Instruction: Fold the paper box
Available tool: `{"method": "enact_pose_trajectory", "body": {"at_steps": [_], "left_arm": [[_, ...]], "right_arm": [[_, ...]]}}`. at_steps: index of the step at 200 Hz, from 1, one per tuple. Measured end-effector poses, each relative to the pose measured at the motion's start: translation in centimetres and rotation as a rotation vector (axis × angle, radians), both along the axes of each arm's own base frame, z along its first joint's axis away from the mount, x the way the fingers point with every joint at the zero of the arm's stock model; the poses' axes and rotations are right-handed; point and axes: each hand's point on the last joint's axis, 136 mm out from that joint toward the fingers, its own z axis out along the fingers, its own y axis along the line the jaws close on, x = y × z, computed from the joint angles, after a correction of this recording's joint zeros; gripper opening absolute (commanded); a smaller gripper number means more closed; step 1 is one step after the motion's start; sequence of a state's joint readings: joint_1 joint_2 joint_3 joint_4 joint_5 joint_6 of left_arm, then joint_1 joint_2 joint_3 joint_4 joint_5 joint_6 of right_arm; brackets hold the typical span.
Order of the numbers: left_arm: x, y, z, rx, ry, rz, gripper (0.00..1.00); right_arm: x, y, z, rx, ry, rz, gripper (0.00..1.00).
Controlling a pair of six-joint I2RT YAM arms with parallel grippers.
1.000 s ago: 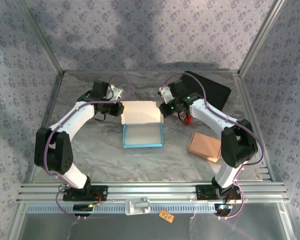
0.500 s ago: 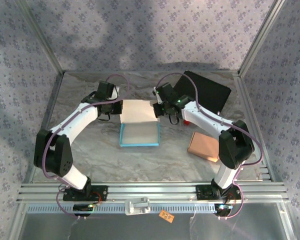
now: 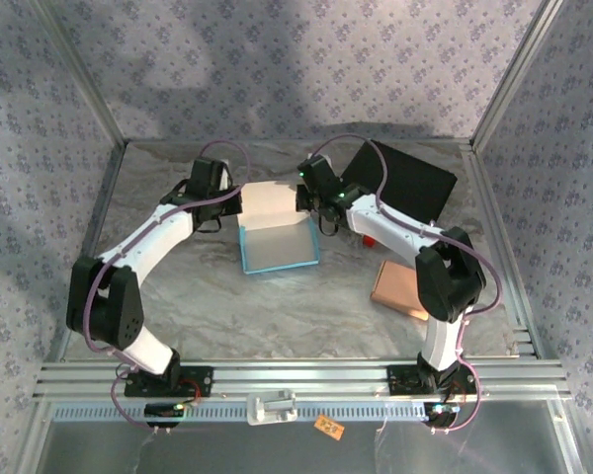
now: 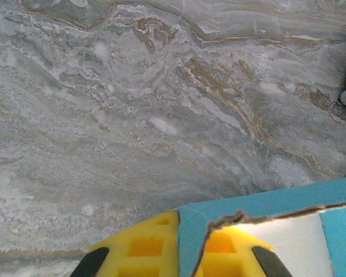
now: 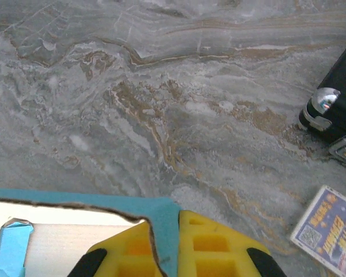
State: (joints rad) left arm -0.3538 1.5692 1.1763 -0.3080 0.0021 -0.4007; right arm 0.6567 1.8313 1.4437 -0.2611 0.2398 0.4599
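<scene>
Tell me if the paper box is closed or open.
Open: the lid flap stands raised behind the tray, whose inside shows. The left end effector and right end effector pinch the flap.

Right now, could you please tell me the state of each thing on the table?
paper box: open, rear flap raised
left claw: shut on the paper box's flap
right claw: shut on the paper box's flap
brown carton: closed, lying flat
black case: lying flat

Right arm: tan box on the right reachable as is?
Probably not yet: the path to the tan box looks free, but the right gripper is shut on a flap of the paper box and must release first.
</scene>
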Motion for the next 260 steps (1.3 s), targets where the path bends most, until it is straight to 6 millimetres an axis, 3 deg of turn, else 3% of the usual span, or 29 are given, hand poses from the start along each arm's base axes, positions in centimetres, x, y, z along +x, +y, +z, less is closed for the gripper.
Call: {"method": "enact_pose_trajectory", "body": {"at_steps": [24,55,114,179,202,239,260], "left_arm": [[0.3,0.1,-1.1,-0.015,-0.06,-0.008,0.03],[-0.9,0.1,-2.9,-0.048,-0.114,-0.02,0.03],[-1.3,-0.2,-2.5,-0.085,-0.187,-0.017,0.03],[-4.4,-0.4,-3.6,-0.074,-0.192,-0.029,0.03],[-5.3,-0.5,-3.9,-0.066,-0.193,-0.021,0.03],[-6.3,-1.6,-4.1,-0.051,-0.197,-0.04,0.03],[-6.7,-2.2,-4.2,-0.045,-0.195,-0.053,0.03]], "right_arm": [[-0.3,0.0,-1.9,0.016,-0.066,0.036,0.0],[-1.4,-0.1,-3.1,0.054,-0.116,0.088,0.0],[-1.7,-0.2,-2.9,0.083,-0.151,0.099,0.0],[-3.4,-0.3,-3.2,0.039,-0.114,0.105,0.01],[-4.0,-0.4,-3.6,0.017,-0.095,0.106,0.1],[-5.8,-0.6,-3.5,0.019,-0.033,0.087,0.53],[-6.9,-1.0,-2.4,0.045,0.014,0.055,0.61]]}}
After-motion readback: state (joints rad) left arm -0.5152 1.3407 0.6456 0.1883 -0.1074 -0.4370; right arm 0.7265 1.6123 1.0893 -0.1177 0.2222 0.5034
